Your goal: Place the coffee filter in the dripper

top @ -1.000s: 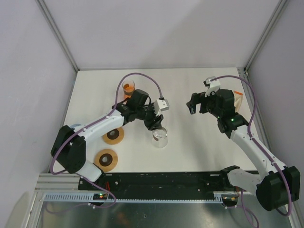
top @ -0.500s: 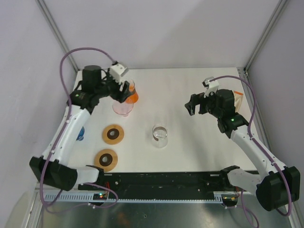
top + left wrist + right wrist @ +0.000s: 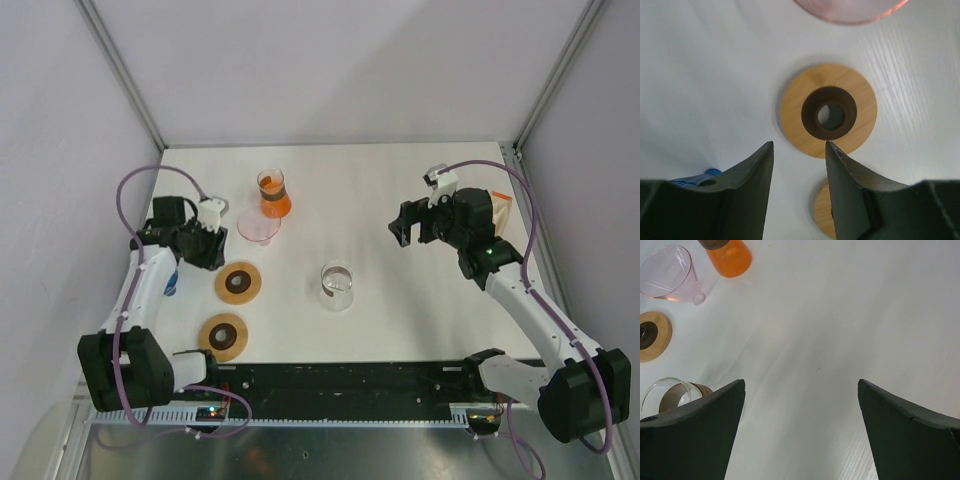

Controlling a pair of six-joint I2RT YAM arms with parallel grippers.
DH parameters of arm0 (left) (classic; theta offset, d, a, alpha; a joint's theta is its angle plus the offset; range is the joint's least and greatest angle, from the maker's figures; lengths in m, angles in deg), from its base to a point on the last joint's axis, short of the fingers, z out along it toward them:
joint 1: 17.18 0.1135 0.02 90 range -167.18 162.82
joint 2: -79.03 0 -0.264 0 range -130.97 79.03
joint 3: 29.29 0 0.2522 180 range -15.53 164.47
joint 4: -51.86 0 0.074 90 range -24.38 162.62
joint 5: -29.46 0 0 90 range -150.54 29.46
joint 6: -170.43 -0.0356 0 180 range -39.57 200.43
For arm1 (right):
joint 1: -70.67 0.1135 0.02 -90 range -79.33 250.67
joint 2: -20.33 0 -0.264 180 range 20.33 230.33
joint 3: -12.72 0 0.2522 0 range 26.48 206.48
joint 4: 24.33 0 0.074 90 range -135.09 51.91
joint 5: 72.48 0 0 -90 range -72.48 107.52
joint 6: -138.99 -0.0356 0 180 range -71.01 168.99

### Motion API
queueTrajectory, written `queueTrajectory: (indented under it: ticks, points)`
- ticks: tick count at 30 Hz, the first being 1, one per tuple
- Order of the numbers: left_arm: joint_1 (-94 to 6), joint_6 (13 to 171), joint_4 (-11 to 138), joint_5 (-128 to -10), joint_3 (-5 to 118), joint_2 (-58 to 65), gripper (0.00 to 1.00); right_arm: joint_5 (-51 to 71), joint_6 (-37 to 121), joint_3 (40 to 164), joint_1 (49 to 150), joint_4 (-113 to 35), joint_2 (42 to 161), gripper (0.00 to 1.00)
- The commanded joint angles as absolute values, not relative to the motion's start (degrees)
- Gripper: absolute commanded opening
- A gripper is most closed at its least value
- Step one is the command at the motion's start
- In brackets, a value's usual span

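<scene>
**Top external.**
- Table (image 3: 400, 180), white.
- Dripper (image 3: 258, 226): pink glass cone standing upright, just beside the orange vessel (image 3: 273, 196). It probably needs seating before it can take paper.
- Coffee filter (image 3: 502, 207): a tan piece at the right edge, half hidden behind the right arm. The identification is a judgement. It lies well apart from the dripper.
- Clear glass (image 3: 337, 285), mid-table.
- Left gripper (image 3: 205, 247), low beside two wooden discs.
- Right gripper (image 3: 408, 222), raised and facing left.

**Left wrist.**
- Left gripper (image 3: 799, 146): jaws moderately parted, nothing between them.
- Wooden disc (image 3: 795, 112) with a dark collar, just ahead, likely the dripper's stand.
- Second disc (image 3: 822, 215), below.
- Blue item (image 3: 695, 177), unidentified.

**Right wrist.**
- Right gripper (image 3: 801, 385): jaws spread wide and empty, over bare table. The filter is out of this view, so a turn back toward it seems needed.
</scene>
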State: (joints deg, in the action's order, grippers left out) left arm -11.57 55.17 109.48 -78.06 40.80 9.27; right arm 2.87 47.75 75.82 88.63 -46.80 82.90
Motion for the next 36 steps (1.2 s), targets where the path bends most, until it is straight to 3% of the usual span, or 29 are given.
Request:
queueTrajectory:
  ticks: [1, 10, 15, 36]
  points:
    - [-10.84, 52.21, 100.80, -80.11, 33.10, 11.79, 0.51, 1.18, 48.72, 77.98, 87.73, -46.61, 83.19, 0.99]
    - [-13.33, 51.52, 88.04, -77.93, 25.19, 7.63, 0.55, -0.47, 48.47, 77.99, 86.24, -46.14, 83.78, 0.99]
    - [-15.53, 52.72, 84.01, -74.98, 24.23, 4.22, 0.53, -0.41, 48.42, 77.98, 86.18, -46.47, 83.70, 0.99]
    - [-16.61, 48.58, 87.19, -74.67, 20.87, 6.77, 0.47, -1.02, 48.23, 77.99, 85.17, -46.25, 84.17, 0.99]
